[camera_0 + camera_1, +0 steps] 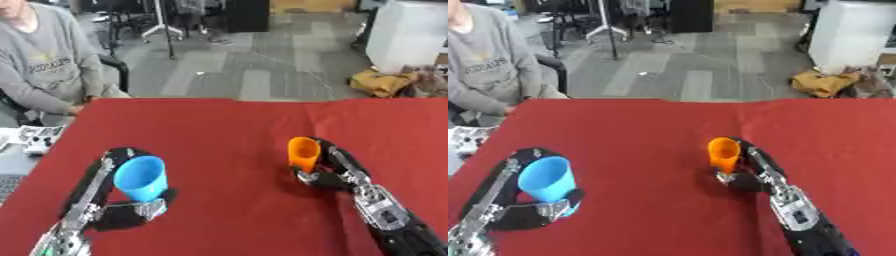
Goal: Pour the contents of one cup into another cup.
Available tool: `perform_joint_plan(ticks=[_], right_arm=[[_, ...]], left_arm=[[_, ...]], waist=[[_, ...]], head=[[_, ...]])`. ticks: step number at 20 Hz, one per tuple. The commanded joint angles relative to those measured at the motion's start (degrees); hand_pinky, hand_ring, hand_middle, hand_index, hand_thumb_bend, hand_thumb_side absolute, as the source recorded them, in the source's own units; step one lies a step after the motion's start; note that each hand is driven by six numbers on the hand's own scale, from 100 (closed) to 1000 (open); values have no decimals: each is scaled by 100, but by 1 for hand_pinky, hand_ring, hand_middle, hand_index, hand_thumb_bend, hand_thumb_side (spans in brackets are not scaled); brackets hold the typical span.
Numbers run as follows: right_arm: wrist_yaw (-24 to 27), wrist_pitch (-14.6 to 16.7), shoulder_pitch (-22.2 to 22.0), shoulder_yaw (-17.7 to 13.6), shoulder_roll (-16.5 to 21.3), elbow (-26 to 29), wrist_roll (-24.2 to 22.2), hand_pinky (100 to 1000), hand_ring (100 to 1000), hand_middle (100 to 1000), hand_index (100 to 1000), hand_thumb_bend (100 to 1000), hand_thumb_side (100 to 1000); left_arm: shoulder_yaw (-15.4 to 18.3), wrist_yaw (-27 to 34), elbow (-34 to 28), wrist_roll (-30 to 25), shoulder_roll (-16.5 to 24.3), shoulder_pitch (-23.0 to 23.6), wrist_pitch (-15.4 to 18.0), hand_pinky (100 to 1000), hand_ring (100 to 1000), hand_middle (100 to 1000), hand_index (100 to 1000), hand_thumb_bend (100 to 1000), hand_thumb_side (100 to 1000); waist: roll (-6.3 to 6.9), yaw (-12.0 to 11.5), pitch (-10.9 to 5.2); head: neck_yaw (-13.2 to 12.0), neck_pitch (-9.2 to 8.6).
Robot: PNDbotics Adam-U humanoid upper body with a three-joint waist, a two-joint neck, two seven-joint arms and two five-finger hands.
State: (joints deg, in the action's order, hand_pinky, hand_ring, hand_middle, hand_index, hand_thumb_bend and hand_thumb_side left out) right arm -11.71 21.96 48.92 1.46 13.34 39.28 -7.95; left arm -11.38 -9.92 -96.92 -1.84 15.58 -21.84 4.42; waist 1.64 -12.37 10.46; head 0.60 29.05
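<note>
- Red cloth covers the table, with grey floor behind its far edge.
- Taking the orange cup as the landmark: it stands a little right of the table's middle, mouth up and tipped slightly toward the far edge, with its base at or just above the cloth.
- Right hand sits directly against the orange cup's right side and base; its fingers are curled round the cup's lower half, and the arm runs from there to the lower right corner.
- Blue cup lies well to the left of the orange cup and somewhat nearer the robot, mouth up and leaning a little; what is inside either cup cannot be made out.
- Left hand wraps the blue cup, with fingers arched round its left side and rim and the thumb part curled under its base on the right.
- Both cups stand well apart, with bare red cloth between them.
</note>
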Motion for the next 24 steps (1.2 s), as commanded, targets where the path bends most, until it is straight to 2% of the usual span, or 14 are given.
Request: perform_joint_plan(ticks=[1,7,14,17,24], right_arm=[[-125,-24,137,14,-49,91,134,695,763,726,863,302,100],[-190,-64,155,32,-141,150,335,672,735,626,791,230,100],[60,-152,143,55,-168,366,435,602,636,496,657,106,100],[168,-194,131,74,-167,449,450,596,626,472,638,100,100],[393,-263,101,81,-145,647,544,548,564,387,530,100,100]], left_arm=[[15,15,-138,-16,30,-101,12,239,333,325,593,377,100],[10,11,-143,-20,24,-103,16,239,333,325,593,375,100],[12,15,-138,-11,27,-107,27,240,333,325,593,373,100],[14,11,-135,-8,31,-108,30,240,333,325,593,374,100],[20,7,-131,0,40,-112,34,241,333,325,593,373,100]], waist=[[0,-26,-64],[-10,-37,-52],[-15,-41,-50],[-12,-43,-53],[-8,-30,-57]], head=[[8,-65],[10,-72],[-4,-85],[6,-88],[-13,-107]])
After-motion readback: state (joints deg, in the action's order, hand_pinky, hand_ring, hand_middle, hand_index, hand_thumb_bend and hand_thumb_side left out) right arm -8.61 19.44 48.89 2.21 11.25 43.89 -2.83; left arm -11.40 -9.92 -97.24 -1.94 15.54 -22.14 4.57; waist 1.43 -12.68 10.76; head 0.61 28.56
